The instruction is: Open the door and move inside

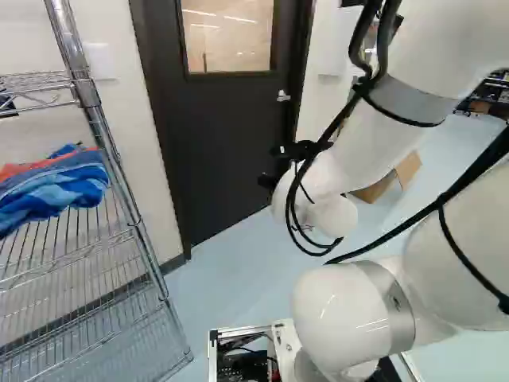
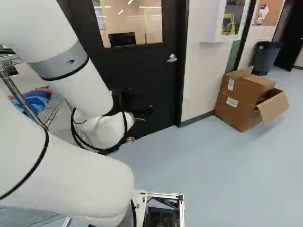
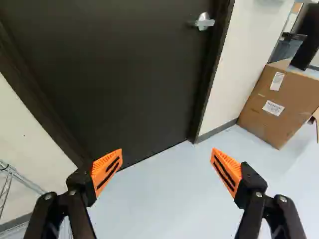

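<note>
At the left of the left base view, blue cloth (image 1: 60, 191) is held on a wire rack (image 1: 119, 175). Beside it, the dark door (image 1: 215, 151) is seen closed. Before it the gripper (image 1: 270, 165) is poised, fingers spread wide; its distance from the door cannot quite be judged. Higher, at the door's right edge, the silver handle (image 2: 172, 58) is mounted. Farther right, a cardboard box (image 2: 239, 106) is placed near the wall (image 2: 203, 80).

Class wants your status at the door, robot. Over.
Hand open, empty. Door shut, lever handle ungripped. Cardboard box and wire rack to either side, neither in front of it.
</note>
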You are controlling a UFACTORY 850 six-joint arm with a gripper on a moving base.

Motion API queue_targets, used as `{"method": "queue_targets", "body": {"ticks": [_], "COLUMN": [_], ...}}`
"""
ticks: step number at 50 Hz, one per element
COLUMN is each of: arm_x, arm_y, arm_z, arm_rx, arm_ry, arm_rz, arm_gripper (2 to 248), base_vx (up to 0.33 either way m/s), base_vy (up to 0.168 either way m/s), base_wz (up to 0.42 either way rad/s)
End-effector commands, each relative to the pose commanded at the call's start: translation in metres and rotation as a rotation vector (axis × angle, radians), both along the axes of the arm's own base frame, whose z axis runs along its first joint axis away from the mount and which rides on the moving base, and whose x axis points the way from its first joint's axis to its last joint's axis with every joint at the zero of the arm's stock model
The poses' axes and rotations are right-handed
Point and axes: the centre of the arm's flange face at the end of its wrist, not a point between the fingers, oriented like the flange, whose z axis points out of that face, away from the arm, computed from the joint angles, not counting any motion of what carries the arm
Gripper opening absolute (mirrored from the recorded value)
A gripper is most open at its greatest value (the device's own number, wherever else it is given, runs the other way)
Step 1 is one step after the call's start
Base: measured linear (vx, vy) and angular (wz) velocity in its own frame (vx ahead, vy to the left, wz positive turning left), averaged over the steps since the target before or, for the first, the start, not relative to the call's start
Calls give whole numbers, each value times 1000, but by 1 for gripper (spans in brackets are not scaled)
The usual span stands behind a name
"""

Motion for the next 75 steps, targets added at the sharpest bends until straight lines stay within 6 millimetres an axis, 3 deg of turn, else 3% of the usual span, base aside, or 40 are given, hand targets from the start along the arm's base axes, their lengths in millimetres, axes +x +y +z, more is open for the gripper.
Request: {"method": "queue_targets", "body": {"ticks": [23, 75], "arm_x": [0, 0], "arm_y": [0, 0], "arm_z": [0, 0], "arm_rx": [0, 0], "arm_ry": [0, 0], "arm_rz": [0, 0], "arm_gripper": [247, 247], "base_vx": [95, 148], "base_vy": [-32, -85], "base_wz": [4, 0]}}
